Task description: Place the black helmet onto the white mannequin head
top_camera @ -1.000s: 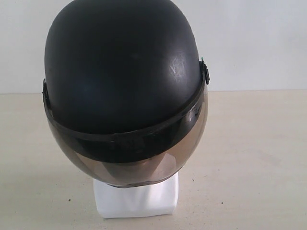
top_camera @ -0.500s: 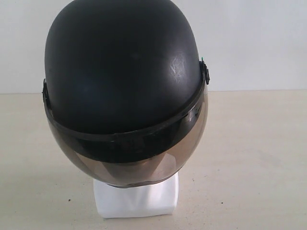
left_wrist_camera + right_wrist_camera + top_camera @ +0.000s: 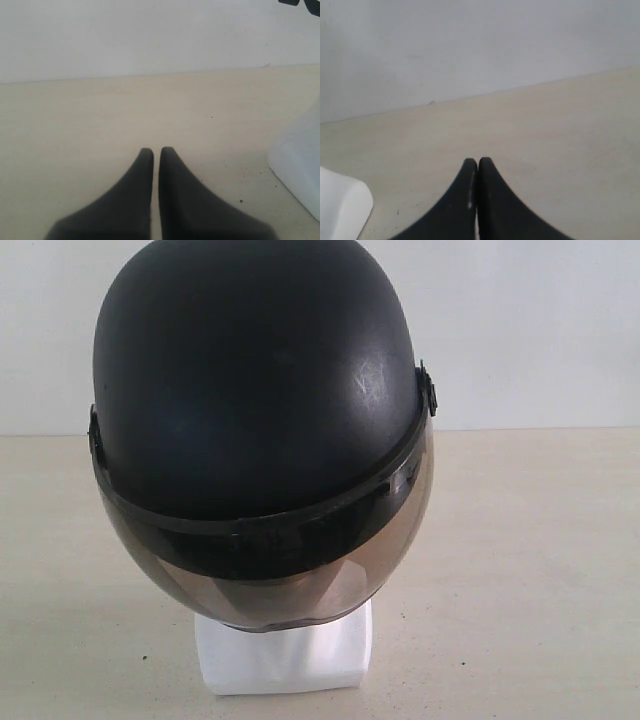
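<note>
The black helmet [image 3: 255, 380] sits on the white mannequin head, its smoky visor [image 3: 270, 580] down over the face. Of the head only the blocky white neck base [image 3: 285, 655] shows below the visor in the exterior view. Neither arm shows in the exterior view. My left gripper [image 3: 156, 150] is shut and empty, low over the table, with the white base [image 3: 300, 165] off to one side. My right gripper [image 3: 478, 161] is also shut and empty, with a corner of the white base [image 3: 342, 207] at the frame's edge.
A beige table [image 3: 530, 570] carries the mannequin head, and a plain white wall [image 3: 540, 330] stands behind it. A dark bit of the helmet [image 3: 302, 4] shows in the corner of the left wrist view.
</note>
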Controlling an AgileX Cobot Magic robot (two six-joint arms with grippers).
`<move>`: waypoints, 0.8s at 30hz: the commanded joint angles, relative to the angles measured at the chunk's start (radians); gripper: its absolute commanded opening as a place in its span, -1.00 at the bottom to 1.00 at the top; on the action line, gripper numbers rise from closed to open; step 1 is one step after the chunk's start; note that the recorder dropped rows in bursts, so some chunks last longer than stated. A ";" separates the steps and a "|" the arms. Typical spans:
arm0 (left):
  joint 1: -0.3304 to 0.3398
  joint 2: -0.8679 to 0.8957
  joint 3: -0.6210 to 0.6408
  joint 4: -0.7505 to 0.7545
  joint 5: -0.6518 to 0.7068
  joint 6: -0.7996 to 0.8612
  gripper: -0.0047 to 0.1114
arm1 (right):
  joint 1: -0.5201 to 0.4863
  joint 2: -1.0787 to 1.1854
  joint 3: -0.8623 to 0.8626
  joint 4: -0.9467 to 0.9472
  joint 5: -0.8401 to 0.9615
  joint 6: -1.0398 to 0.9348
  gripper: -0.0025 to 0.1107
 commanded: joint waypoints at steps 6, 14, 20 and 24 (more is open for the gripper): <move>0.005 -0.003 0.002 -0.008 -0.003 0.007 -0.84 | -0.007 -0.006 0.000 -0.200 0.125 0.186 -0.96; 0.005 -0.003 0.002 -0.008 -0.003 0.007 -0.84 | -0.007 -0.006 0.000 -0.341 0.158 0.148 -0.96; 0.005 -0.003 0.002 -0.008 -0.003 0.007 -0.84 | -0.007 -0.006 0.000 -0.341 0.158 0.146 -0.96; 0.005 -0.003 0.002 -0.008 -0.003 0.007 -0.84 | -0.007 -0.006 0.000 -0.341 0.156 0.104 -0.96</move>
